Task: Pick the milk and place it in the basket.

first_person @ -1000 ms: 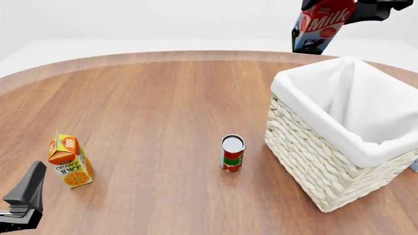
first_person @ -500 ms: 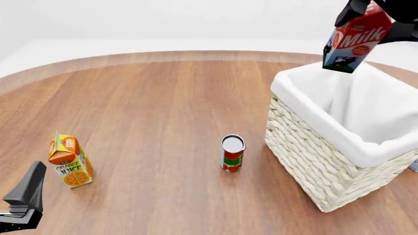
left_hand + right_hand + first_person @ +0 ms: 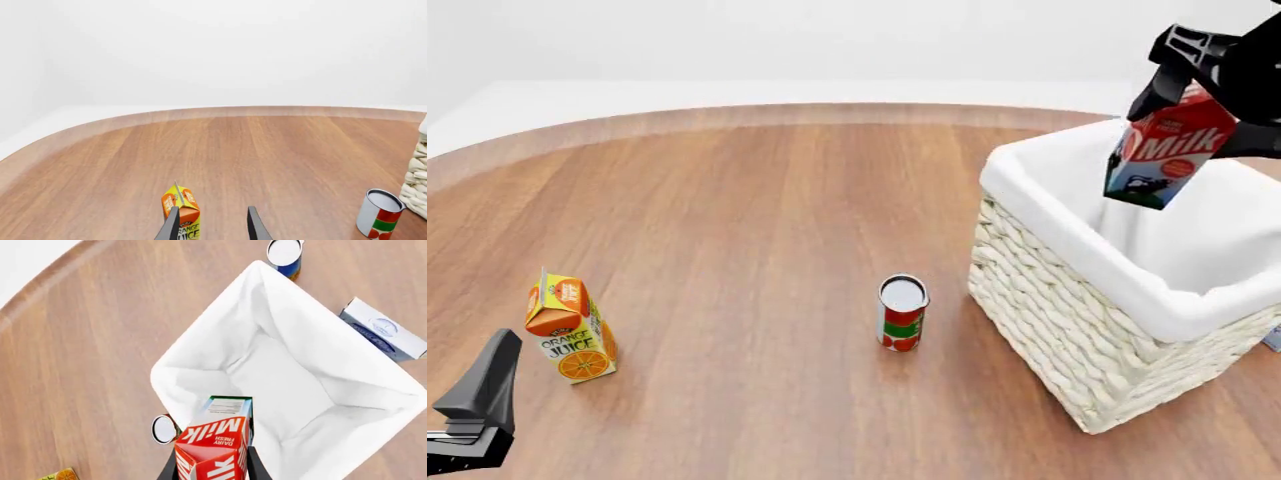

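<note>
The milk (image 3: pixel 1168 145), a red-topped carton with a blue-and-white lower part, hangs tilted over the open mouth of the basket (image 3: pixel 1068 310). My right gripper (image 3: pixel 1190 75) is shut on its red top. The right wrist view looks straight down past the milk (image 3: pixel 217 442) into the white-lined basket (image 3: pixel 293 375), with the right gripper (image 3: pixel 213 471) clamped on both sides of the carton. At the front left corner, low over the table, my left gripper (image 3: pixel 481 400) stands open. In the left wrist view the left gripper (image 3: pixel 213 227) holds nothing.
An orange juice carton (image 3: pixel 567 328) stands just ahead of the left gripper. A red-and-green can (image 3: pixel 902 312) stands left of the basket. Beyond the basket the right wrist view shows a second can (image 3: pixel 285 255) and a white box (image 3: pixel 383 330).
The right gripper has carried the milk rightward and down, from behind the basket's far rim to over its opening. The left arm has not moved.
</note>
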